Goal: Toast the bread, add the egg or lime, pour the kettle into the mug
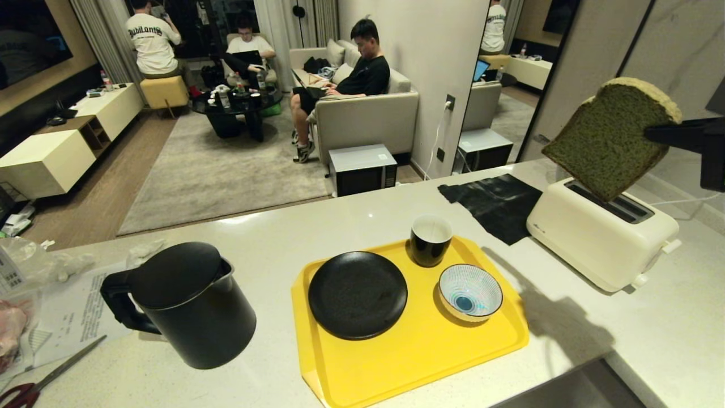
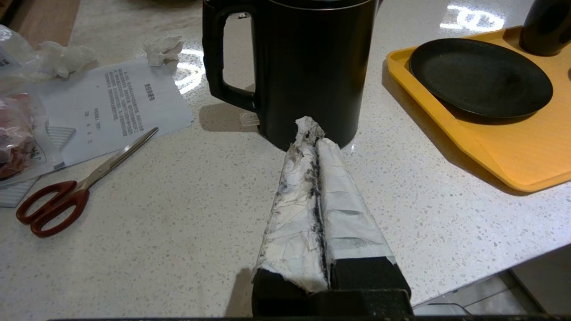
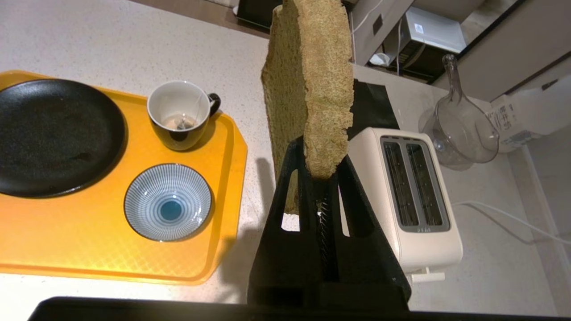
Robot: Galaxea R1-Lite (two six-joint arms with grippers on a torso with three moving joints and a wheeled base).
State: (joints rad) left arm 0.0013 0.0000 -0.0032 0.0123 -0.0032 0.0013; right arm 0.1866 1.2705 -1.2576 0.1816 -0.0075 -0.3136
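Observation:
The bread (image 1: 609, 139), a thick green slice with a tan crust, hangs tilted in the air, and my right gripper (image 1: 657, 133) is shut on its right edge. Its lower corner is high and to the left of the slotted top of the cream toaster (image 1: 600, 241). In the right wrist view the bread (image 3: 312, 80) stands up out of the black right gripper (image 3: 319, 156), beside the toaster (image 3: 410, 200). The black kettle (image 1: 187, 306) stands left of the tray. My left gripper (image 2: 314, 136), wrapped in white tape, is shut and empty near the kettle (image 2: 308, 67). The mug (image 1: 430, 241) sits on the tray. No egg or lime shows.
The yellow tray (image 1: 419, 362) also carries a black plate (image 1: 357, 294) and a striped bowl (image 1: 470, 292). A black cloth (image 1: 498, 204) lies left of the toaster. Scissors (image 2: 67, 196) and papers (image 2: 116, 102) lie left of the kettle. A glass jug (image 3: 464, 129) stands beyond the toaster. People sit in the room behind.

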